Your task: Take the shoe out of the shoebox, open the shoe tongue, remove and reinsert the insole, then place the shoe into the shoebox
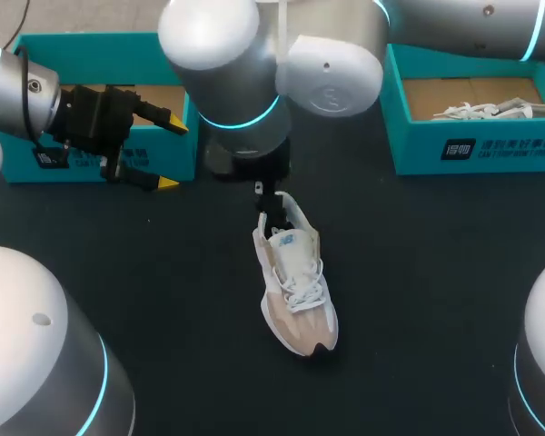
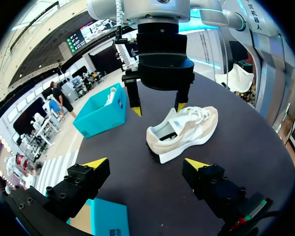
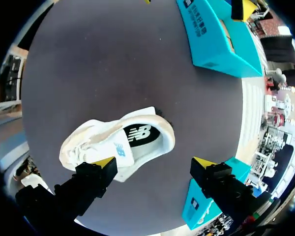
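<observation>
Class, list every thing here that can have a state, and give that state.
Shoe: out of its box, standing on its sole, insole in.
Left shoebox: open, no shoe visible inside.
Right shoebox: open, second shoe inside.
Left gripper: open, empty.
Right gripper: open, over the shoe's heel opening.
</observation>
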Controlling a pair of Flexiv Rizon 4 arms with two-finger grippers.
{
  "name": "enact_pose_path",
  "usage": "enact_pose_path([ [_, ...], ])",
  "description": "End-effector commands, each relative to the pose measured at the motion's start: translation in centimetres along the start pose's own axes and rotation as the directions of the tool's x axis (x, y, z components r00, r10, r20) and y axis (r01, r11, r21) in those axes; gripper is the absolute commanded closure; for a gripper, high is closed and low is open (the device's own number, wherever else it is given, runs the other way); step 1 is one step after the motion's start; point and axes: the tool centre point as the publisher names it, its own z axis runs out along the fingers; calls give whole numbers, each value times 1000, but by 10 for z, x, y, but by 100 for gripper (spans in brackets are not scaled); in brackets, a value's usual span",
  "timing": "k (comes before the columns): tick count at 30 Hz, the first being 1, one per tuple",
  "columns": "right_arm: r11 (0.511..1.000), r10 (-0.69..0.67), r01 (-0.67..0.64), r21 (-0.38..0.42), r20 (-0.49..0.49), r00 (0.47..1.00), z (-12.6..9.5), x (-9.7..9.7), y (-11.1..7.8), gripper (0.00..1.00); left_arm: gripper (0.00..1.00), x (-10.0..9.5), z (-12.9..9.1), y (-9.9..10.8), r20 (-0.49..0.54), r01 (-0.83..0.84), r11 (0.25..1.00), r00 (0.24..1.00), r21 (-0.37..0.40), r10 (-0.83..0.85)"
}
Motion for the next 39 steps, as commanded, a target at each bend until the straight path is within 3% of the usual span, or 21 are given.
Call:
enact_pose_path([
  [1,998,-55,55,-23,-7,998,30,-15,6,0,0,0,0,0,-1,0,1000,1000,-1,0],
  [10,993,-105,105,-49,9,994,72,-36,18,0,0,0,0,0,-1,0,1000,1000,-1,0],
  [17,989,-138,135,-67,-27,990,100,-29,21,0,0,0,0,0,-1,0,1000,1000,-1,0],
  [19,988,-138,135,-70,-37,990,106,-27,22,13,0,0,0,0,-1,0,1000,1000,-1,0],
  [20,988,-140,137,-71,-40,989,109,-27,23,36,0,0,0,0,-1,0,1000,1000,-1,0],
  [21,988,-141,137,-72,-45,989,110,-27,24,52,0,0,0,0,-1,0,1000,1000,-1,0],
  [23,988,-142,139,-70,-49,989,113,-26,24,63,0,0,0,0,-1,0,1000,1000,-1,0],
  [30,989,-136,133,-62,-37,990,124,-21,22,78,0,0,0,0,-1,0,1000,1000,-1,0],
  [32,991,-125,123,-58,-45,991,128,-19,20,100,0,0,0,0,-1,0,1000,1000,-1,0],
  [39,998,-64,65,25,-38,997,108,-22,11,100,0,0,0,0,-1,0,1000,1000,-1,0],
])
